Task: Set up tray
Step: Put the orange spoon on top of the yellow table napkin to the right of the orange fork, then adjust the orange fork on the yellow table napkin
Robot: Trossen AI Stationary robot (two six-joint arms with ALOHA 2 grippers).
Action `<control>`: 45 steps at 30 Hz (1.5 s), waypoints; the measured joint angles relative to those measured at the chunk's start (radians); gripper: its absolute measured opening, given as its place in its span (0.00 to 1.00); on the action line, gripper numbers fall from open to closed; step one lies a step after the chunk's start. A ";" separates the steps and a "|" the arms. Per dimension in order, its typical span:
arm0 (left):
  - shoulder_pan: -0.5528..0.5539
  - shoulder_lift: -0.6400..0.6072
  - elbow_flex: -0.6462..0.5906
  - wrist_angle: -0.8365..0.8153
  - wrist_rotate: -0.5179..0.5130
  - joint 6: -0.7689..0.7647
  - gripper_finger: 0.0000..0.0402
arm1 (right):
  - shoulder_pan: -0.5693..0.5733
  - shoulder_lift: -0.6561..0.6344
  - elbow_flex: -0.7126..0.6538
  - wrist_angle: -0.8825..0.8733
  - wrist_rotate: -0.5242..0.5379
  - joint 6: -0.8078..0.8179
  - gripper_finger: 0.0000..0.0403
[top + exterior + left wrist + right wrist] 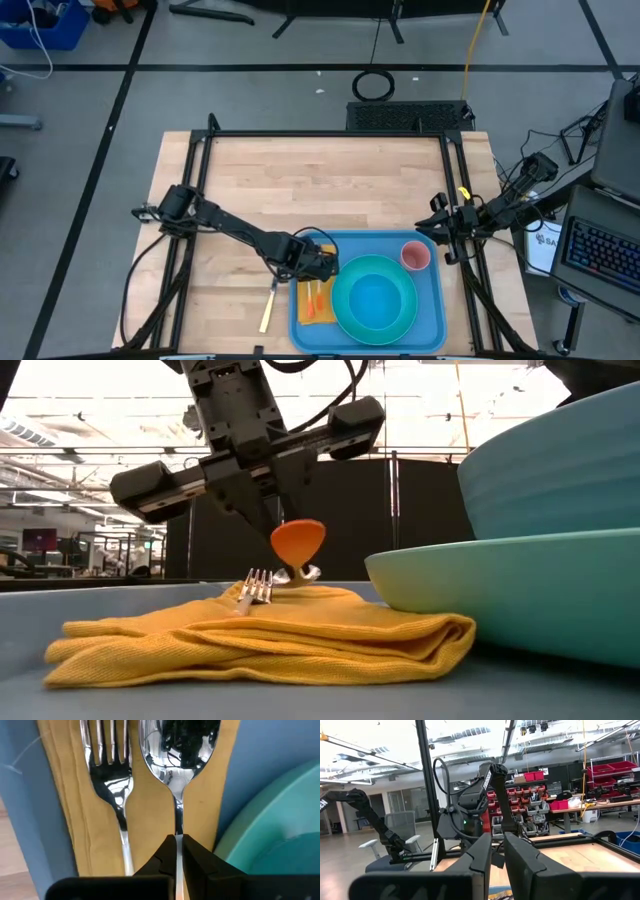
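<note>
I see the left tool [176, 851] clamped on the spoon [180, 750] handle directly above the tray [436, 310], a stiff, light, slick-looking slab best gripped at its raised rim, I judge.

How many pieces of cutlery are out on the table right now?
3. A fork and a spoon lie side by side on the yellow napkin in the tray; the left gripper pinches the spoon's handle. A yellow-handled piece lies on the table beside the tray. More may be hidden.
</note>
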 joint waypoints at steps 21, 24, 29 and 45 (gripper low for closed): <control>-0.009 0.000 0.000 0.006 -0.057 -0.008 0.07 | 0.000 0.000 0.000 -0.004 0.000 0.000 0.11; -0.014 0.000 0.000 0.007 -0.071 -0.023 0.10 | 0.000 0.000 0.000 -0.004 0.000 0.000 0.11; -0.015 -0.001 0.000 0.006 -0.075 -0.019 0.08 | 0.000 0.000 0.000 -0.004 0.000 0.000 0.11; -0.006 -0.001 -0.001 -0.046 -0.049 -0.020 0.05 | 0.000 0.000 0.000 -0.004 0.000 0.000 0.11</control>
